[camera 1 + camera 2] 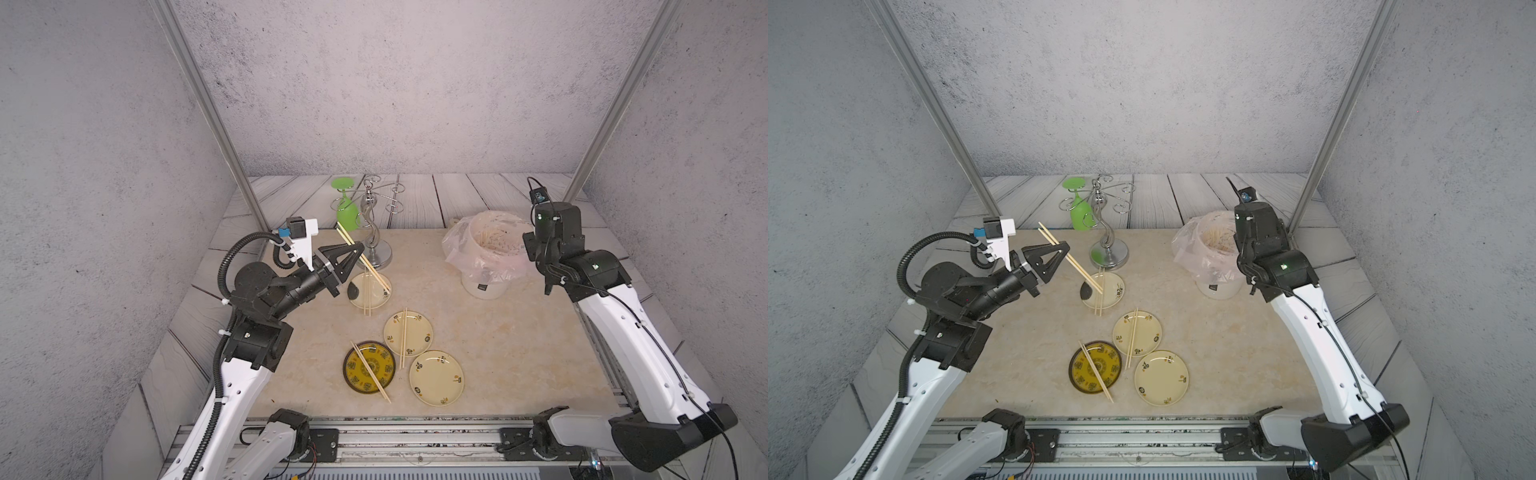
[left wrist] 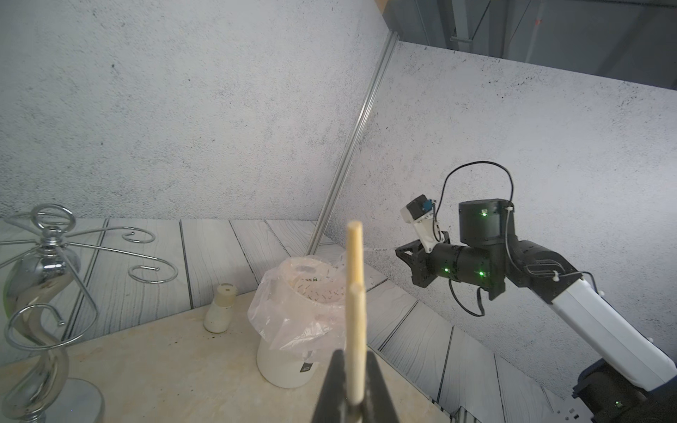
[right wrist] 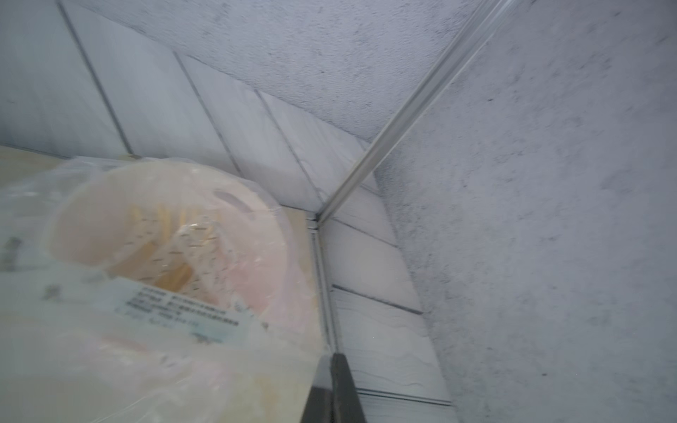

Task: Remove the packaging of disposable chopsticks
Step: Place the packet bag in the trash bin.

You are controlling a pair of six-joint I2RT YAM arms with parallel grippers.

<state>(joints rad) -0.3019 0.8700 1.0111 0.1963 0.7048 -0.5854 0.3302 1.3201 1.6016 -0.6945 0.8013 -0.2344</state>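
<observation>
Now left gripper [image 1: 358,250] clamps bare chopsticks [image 1: 345,234]; I want them laid flat on spare plate [image 1: 436,378]. Right gripper [image 3: 332,366] closed; contents unclear.

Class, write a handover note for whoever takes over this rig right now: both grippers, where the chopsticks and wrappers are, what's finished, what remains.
Left gripper: jaws shut on a bare pair of pale wooden chopsticks, raised over the far cream plate.
Right gripper: jaws shut by the white bin lined with a pinkish bag; nothing clearly held.
Done: three bare pairs lie on the far cream plate, the middle cream plate and the dark-rimmed yellow plate; clear printed sleeves are in the bin.
Remaining: probably set the held pair on the empty cream plate.
</observation>
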